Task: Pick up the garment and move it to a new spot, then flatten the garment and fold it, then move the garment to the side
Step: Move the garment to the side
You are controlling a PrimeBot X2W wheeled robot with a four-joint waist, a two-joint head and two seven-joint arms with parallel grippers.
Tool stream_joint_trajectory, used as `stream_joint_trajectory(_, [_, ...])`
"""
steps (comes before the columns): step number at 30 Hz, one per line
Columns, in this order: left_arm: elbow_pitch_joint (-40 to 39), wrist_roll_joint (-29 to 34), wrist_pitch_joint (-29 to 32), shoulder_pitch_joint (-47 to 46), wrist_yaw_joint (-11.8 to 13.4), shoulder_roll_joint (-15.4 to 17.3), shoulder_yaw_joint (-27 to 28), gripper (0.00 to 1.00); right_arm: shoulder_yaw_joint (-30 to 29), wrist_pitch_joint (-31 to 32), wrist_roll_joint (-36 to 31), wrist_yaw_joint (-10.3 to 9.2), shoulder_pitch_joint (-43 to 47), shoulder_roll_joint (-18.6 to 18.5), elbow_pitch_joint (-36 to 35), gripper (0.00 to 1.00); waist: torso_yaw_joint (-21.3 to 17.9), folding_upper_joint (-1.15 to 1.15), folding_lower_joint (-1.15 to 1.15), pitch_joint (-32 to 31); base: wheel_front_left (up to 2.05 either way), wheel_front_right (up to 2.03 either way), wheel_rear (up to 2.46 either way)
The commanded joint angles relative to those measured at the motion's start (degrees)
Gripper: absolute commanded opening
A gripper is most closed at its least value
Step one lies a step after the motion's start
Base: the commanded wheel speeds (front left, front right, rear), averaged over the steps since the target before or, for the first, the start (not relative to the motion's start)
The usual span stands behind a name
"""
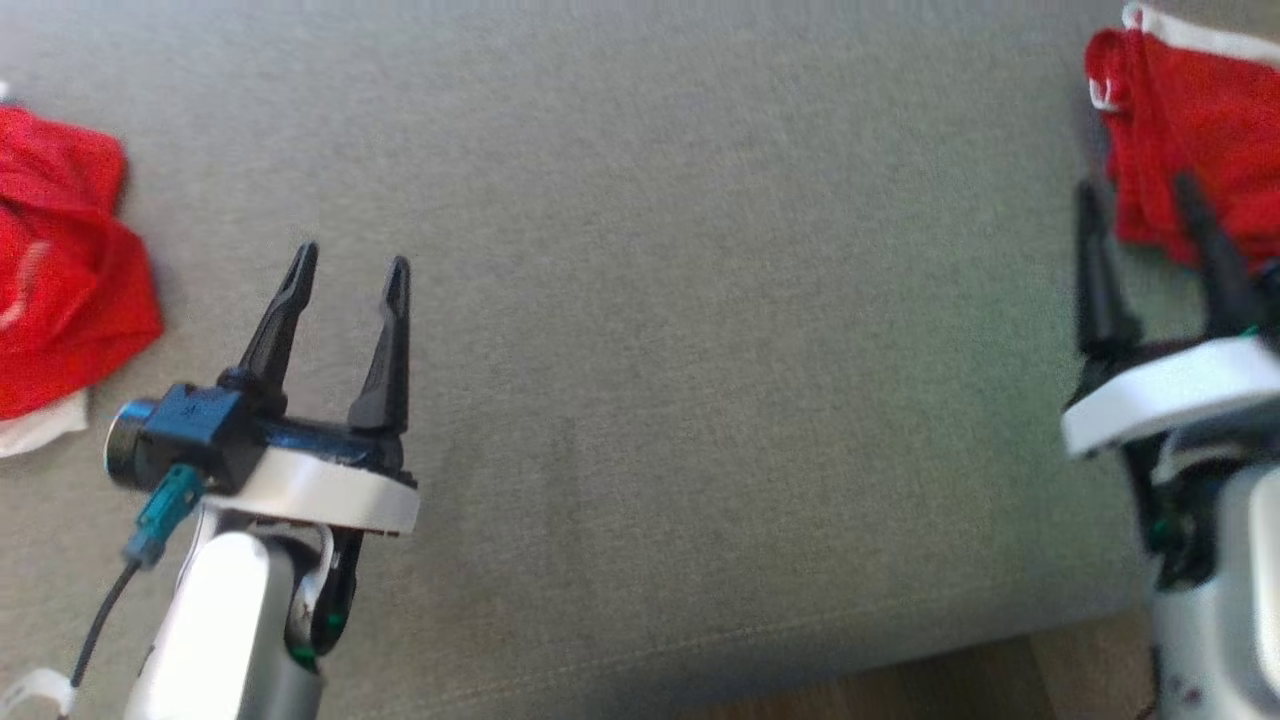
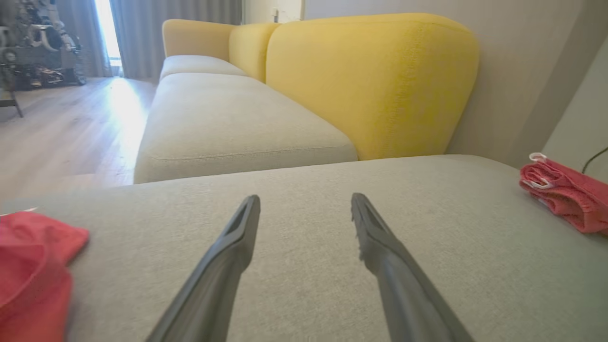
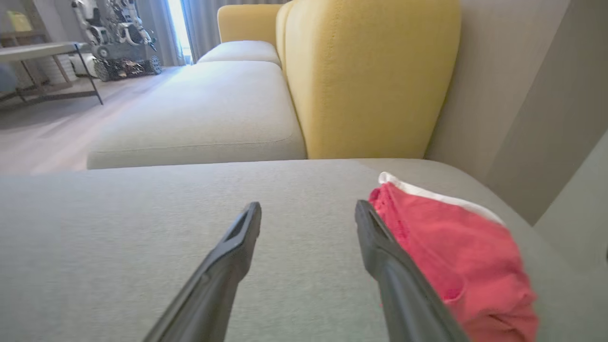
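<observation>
On the left tool, two long black fingers, broad at the root and narrowing to slim tips, each with a shallow hollow along the inner face near the tip. Below them, a glossy blue-black camera block with a round lens barrel, plugged with a teal connector trailing a thin dark cable. Beneath, a white collar over a silver-grey forearm, with a spot of green at the joint. On the right tool, blurred, the same black fingers, a second collar in white and a second forearm in grey.
</observation>
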Motion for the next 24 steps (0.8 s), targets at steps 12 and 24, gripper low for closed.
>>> stream_joint_trajectory(12, [-0.2,-1.7,-0.7,5.7,3.2,-0.2,4.7,1.00,6.5,-4.6,-0.9,-0.04,8.1,4.1,-1.9,1.00,8.9,0.00,0.00,-9.9,0.00,0.00,0.00])
stream_joint_trajectory(24, [-0.4,-2.0,-0.1,12.3,4.1,0.3,4.0,1.00,5.6,-4.4,-0.1,-0.04,15.0,4.4,-1.3,1.00,10.9,0.00,0.00,-16.9,0.00,0.00,0.00])
